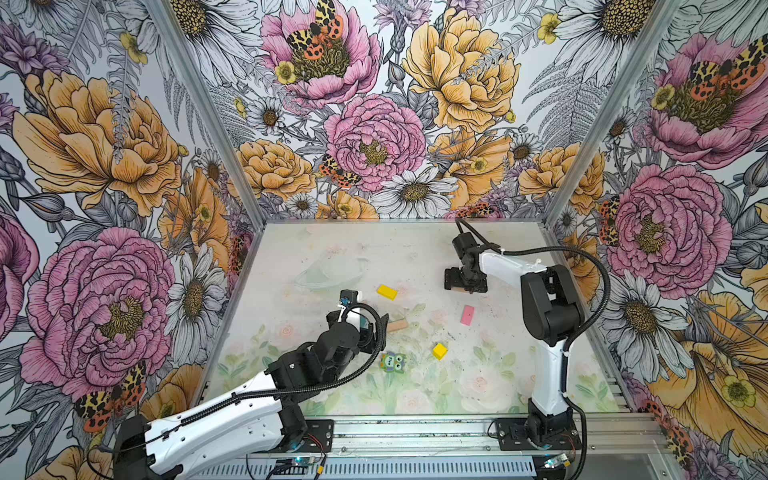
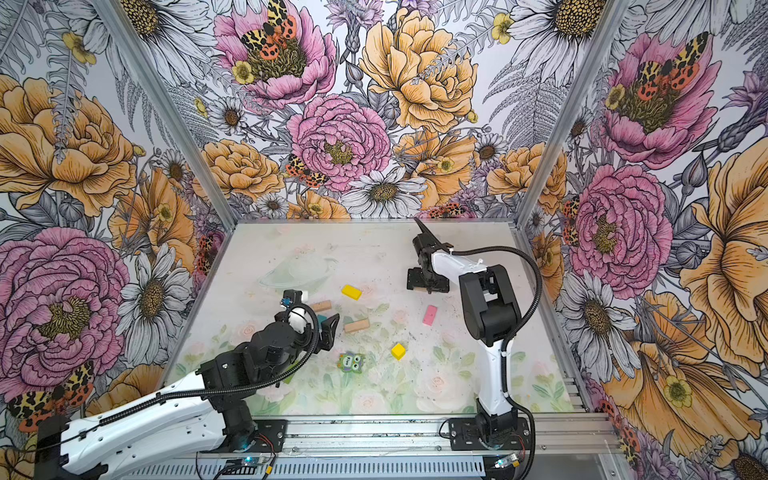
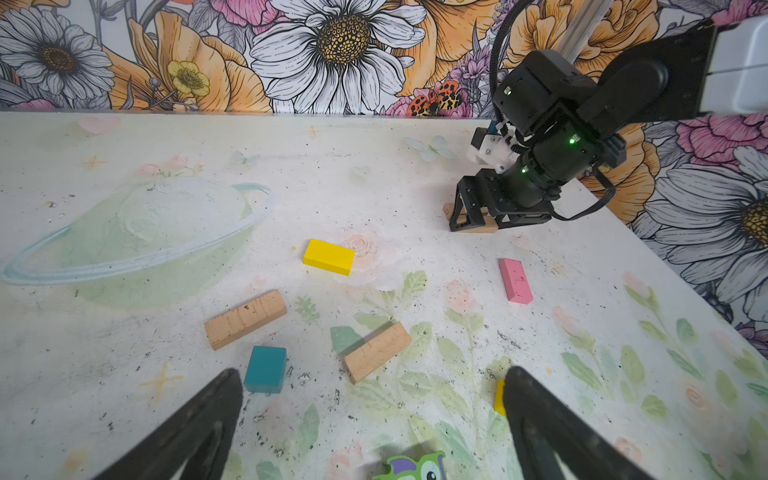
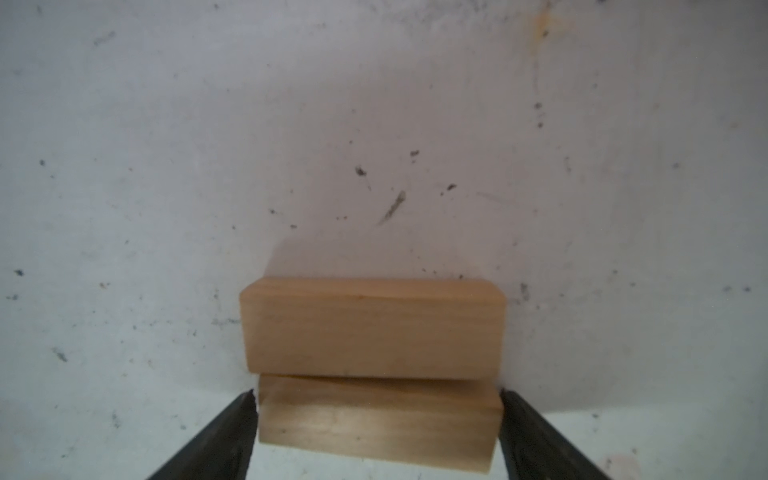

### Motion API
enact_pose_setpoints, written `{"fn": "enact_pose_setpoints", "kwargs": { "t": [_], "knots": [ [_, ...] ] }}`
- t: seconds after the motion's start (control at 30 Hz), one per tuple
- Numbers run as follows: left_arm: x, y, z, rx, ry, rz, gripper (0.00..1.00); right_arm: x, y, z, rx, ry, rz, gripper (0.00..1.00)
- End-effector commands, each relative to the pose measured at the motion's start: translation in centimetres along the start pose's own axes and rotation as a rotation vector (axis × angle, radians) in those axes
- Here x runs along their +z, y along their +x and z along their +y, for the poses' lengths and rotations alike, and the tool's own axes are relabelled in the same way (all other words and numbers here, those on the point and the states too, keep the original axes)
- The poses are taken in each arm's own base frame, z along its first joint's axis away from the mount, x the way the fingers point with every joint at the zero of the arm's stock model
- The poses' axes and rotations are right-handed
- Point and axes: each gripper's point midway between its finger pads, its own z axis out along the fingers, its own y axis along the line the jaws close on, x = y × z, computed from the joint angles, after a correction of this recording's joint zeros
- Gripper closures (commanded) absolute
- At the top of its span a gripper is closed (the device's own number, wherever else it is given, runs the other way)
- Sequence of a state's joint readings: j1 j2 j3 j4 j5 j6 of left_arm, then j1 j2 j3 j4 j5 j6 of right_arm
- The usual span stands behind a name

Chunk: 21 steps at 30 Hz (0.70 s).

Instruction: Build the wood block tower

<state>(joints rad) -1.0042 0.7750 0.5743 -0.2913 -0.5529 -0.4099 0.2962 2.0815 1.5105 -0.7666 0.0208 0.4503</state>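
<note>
At the back right the tower is two tan bars lying side by side on the table: a far bar and a near bar. My right gripper is open, its tips flanking the near bar's ends. My left gripper hangs open and empty above the loose wood blocks. These are a teal block, two tan bars, a yellow bar, a pink block, a yellow cube and a green owl piece.
Flowered walls close the table on the left, back and right. A metal rail carrying both arm bases runs along the front edge. The right arm's elbow stands over the right side, beside the pink block.
</note>
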Motion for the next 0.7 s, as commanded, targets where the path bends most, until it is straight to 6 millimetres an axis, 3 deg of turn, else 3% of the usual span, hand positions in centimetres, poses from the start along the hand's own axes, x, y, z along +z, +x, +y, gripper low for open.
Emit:
{"fn": "enact_pose_setpoints", "kwargs": {
  "t": [0.0, 0.3, 0.4, 0.57, 0.67],
  "knots": [
    [-0.2, -1.3, -0.6, -0.002, 0.022, -0.022, 0.01, -1.6, -0.5, 0.6, -0.013, -0.025, -0.034, 0.08],
    [-0.6, -1.9, -0.7, -0.010, 0.037, -0.042, 0.01, -4.4, 0.9, 1.0, -0.016, -0.075, -0.055, 0.08],
    [-0.7, -2.1, -0.7, -0.012, 0.041, -0.047, 0.01, -5.0, 1.2, 0.6, -0.009, -0.065, -0.067, 0.13],
    [-0.9, -2.1, -0.8, -0.020, 0.051, -0.048, 0.01, -4.4, 2.3, 0.5, -0.012, -0.071, -0.040, 0.44],
    [-1.0, -2.1, -0.9, -0.025, 0.057, -0.045, 0.01, -3.6, 2.7, 0.5, -0.015, -0.070, -0.021, 0.51]
  ]
}}
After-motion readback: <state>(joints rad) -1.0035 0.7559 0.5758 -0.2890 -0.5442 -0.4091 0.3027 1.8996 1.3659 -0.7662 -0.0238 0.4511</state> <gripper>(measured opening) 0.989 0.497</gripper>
